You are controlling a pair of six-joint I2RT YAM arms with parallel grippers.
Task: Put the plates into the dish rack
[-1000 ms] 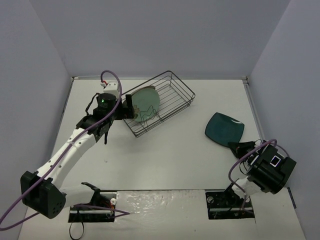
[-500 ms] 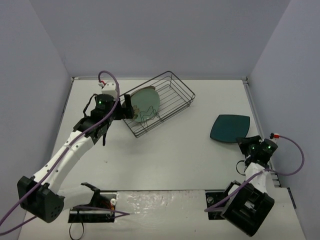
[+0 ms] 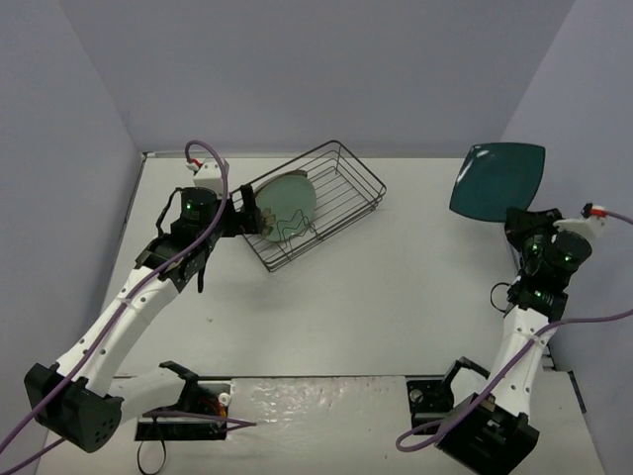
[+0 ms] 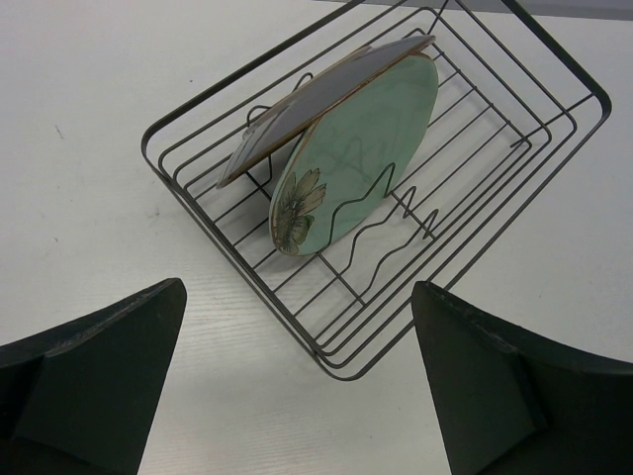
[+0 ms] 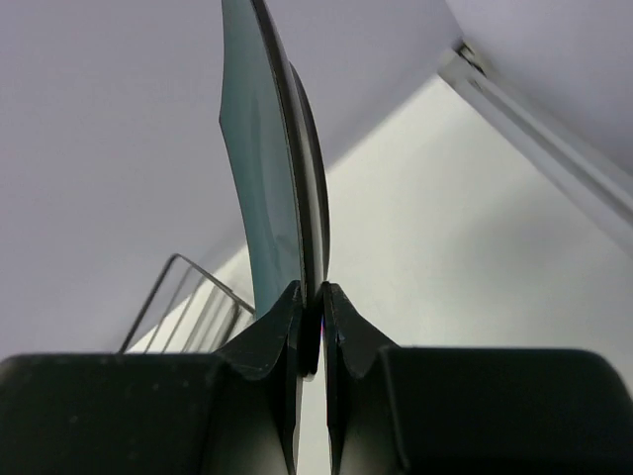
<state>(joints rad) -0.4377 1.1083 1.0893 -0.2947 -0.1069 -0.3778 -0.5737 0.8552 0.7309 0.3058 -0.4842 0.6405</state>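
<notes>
Right gripper: right gripper (image 5: 312,297) is clamped on the lower rim of the dark teal plate (image 5: 265,168); both fingers (image 5: 277,336) pinch the edge, with the plate rising on edge above them.
Teal plate: held in the air at the right side of the table (image 3: 396,287), close to the right wall (image 3: 584,119); well apart from the dish rack (image 3: 346,193).
Left gripper: left gripper (image 4: 297,297) has its jaws spread wide and holds nothing; it hovers just beside the rack's near-left end.
Step in hand: probably carrying the third and last plate across to the rack.
Next move: likely a leftward swing over bare table, then lowering the plate on edge between the wavy dividers; the rim grip looks slim, so tilt should stay small.
Rack contents: the mint-green plate (image 4: 366,148) stands on edge at the left end; the grey plate (image 4: 297,109) leans behind it, touching or nearly so.
Open room: the rack's right half looks bare; the table between the arms is open.
Edges: the side wall crowds the raised plate; the rack's rim wire must be cleared from above.
</notes>
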